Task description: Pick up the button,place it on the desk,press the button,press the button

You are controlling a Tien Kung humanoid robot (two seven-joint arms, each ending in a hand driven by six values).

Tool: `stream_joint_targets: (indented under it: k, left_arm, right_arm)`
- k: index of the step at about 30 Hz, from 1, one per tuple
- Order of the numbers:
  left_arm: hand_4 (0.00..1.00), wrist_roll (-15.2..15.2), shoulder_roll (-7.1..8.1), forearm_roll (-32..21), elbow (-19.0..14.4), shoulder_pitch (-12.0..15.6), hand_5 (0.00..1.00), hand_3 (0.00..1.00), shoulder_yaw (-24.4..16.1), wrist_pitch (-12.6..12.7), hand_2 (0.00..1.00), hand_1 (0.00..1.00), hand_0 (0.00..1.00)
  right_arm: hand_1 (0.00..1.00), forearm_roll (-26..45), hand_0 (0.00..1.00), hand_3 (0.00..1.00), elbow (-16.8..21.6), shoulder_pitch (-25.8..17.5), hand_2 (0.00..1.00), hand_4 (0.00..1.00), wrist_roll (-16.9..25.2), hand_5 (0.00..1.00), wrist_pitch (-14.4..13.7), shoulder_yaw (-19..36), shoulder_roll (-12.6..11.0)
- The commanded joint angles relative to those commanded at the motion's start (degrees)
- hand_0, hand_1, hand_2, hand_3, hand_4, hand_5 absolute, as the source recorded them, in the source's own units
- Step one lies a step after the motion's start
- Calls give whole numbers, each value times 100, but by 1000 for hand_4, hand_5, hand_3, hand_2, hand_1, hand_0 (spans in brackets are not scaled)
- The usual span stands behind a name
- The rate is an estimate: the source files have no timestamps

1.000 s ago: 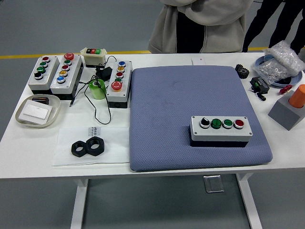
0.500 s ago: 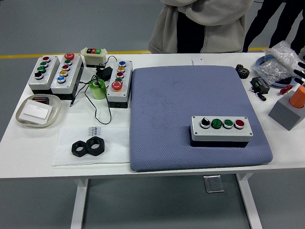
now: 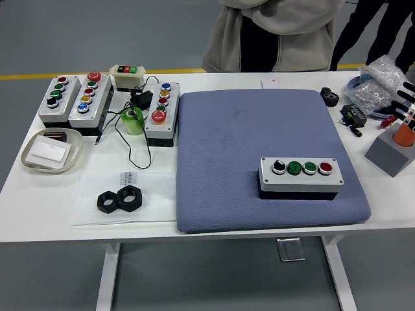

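The 4-button box (image 3: 300,174) already sits on the blue mat (image 3: 259,155), both presses pending; right hand (image 3: 406,107) barely visible, grip unclear.

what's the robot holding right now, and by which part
Nothing is held. Only the right hand shows, at the right edge above the orange cylinder. The button box sits untouched on the blue mat.
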Motion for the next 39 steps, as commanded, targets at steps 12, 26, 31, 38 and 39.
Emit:
stream_joint_targets:
  k: [12,26,31,38,39]
  left_arm:
    - [640,16,-12,53,5,28,998,827,-50,10,889,833,719]
    - [642,29,-7,131,9,63,998,827,-95,13,888,833,720]
    - [642,27,-4,134,9,74,998,827,-93,12,889,831,720]
    - [642,14,-5,91,8,52,998,827,-63,8,889,833,720]
    - [642,12,-4,79,8,44,998,827,-53,7,889,833,720]
  right_arm:
    - [857,-15,963,854,29,6,888,601,-25,895,-8,-74,10]
    - [855,-29,963,853,54,-15,886,583,-35,924,4,-82,19]
    - [855,-45,963,852,62,-22,885,582,-47,925,10,-81,22]
    - [854,-65,963,852,61,-8,885,581,-59,924,8,-71,34]
    - [854,-68,963,852,61,-4,885,581,-62,924,9,-70,35]
